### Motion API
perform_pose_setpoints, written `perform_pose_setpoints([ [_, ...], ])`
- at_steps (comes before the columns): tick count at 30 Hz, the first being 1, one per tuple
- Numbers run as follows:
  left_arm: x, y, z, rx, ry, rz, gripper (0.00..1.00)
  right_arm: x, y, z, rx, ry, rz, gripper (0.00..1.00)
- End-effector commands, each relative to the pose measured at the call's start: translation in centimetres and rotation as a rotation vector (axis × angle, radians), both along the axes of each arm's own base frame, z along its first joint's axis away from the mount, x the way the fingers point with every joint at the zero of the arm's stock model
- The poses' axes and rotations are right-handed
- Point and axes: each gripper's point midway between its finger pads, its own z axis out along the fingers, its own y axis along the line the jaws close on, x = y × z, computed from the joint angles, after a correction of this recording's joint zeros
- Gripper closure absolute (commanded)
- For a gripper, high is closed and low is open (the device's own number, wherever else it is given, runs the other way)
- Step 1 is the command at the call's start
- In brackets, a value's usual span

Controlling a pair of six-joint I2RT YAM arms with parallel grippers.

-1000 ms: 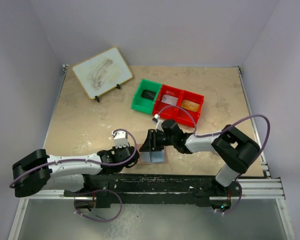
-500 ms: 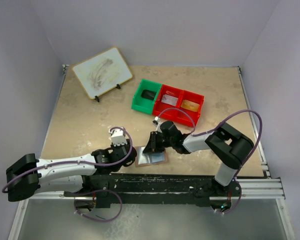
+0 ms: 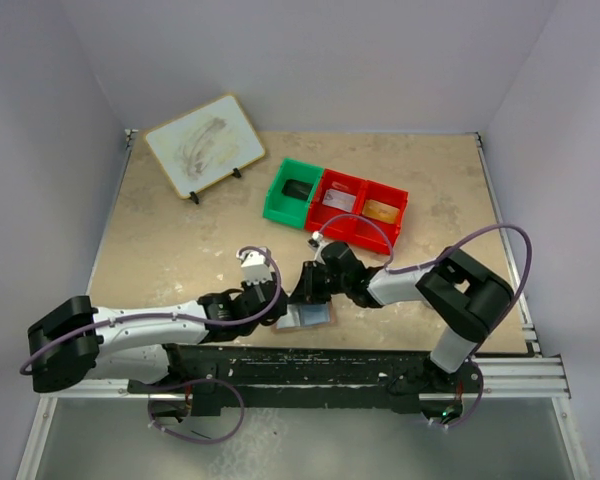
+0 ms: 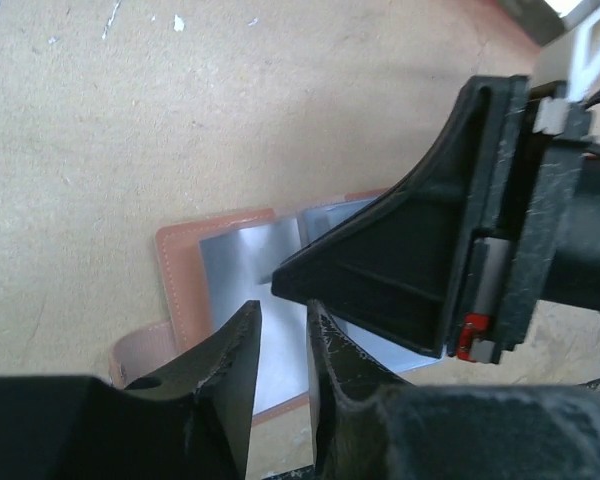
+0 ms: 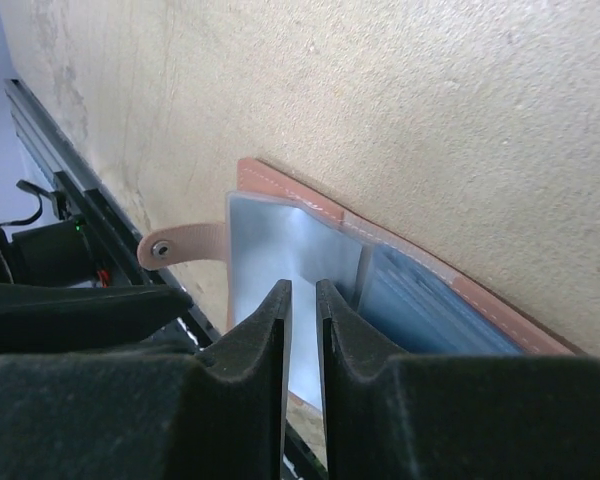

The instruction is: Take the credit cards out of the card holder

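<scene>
The card holder [image 3: 308, 317] lies open on the table near the front edge, tan-pink rim up and pale blue-grey panels showing. In the left wrist view it [image 4: 185, 270] lies just beyond my left gripper [image 4: 283, 318], whose jaws stand a narrow gap apart over the left panel, holding nothing. My right gripper [image 3: 302, 292] rests its tips on the holder's middle. In the right wrist view its jaws [image 5: 303, 295] are nearly closed over the panel [image 5: 270, 235]. The snap strap [image 5: 175, 245] sticks out to the left. Something bluish [image 5: 430, 310] sits in the right pocket.
A green bin [image 3: 292, 190] and two red bins [image 3: 365, 212] holding small items stand behind the holder. A tilted white board [image 3: 204, 145] is at the back left. The metal rail [image 3: 380, 365] runs along the table's front edge close to the holder.
My left gripper drew back left, then moved right again to the holder's left side. The right gripper stayed on the holder, which shifted slightly.
</scene>
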Motion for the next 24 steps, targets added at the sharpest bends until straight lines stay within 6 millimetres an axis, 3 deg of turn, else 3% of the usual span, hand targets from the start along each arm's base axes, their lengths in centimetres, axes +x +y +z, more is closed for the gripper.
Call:
perform_pose_setpoints([
  [1, -0.3, -0.6, -0.9, -0.087, 0.014, 0.016, 0.79, 0.5, -1.0, 0.3, -0.044, -0.039, -0.038, 0.81],
  [5, -0.6, -0.1, -2.4, -0.057, 0.039, 0.028, 0.86, 0.5, -1.0, 0.5, -0.045, -0.038, -0.034, 0.81],
  [11, -0.9, 0.3, -4.6, 0.02, 0.071, 0.022, 0.92, 1.4, -1.3, 2.9, -0.062, -0.092, -0.056, 0.79],
  [17, -1.0, 1.1, -4.7, 0.065, 0.067, 0.028, 0.96, 2.9, -4.8, 5.8, -0.175, -0.197, -0.182, 0.64],
  [20, -0.8, 1.4, -4.4, 0.078, 0.056, 0.03, 0.98, 3.0, -6.4, 6.0, -0.237, -0.22, -0.215, 0.59],
  [24, -0.7, 1.4, -4.0, 0.072, 0.045, 0.032, 1.0, 2.9, -7.0, 5.1, -0.269, -0.216, -0.205, 0.57],
])
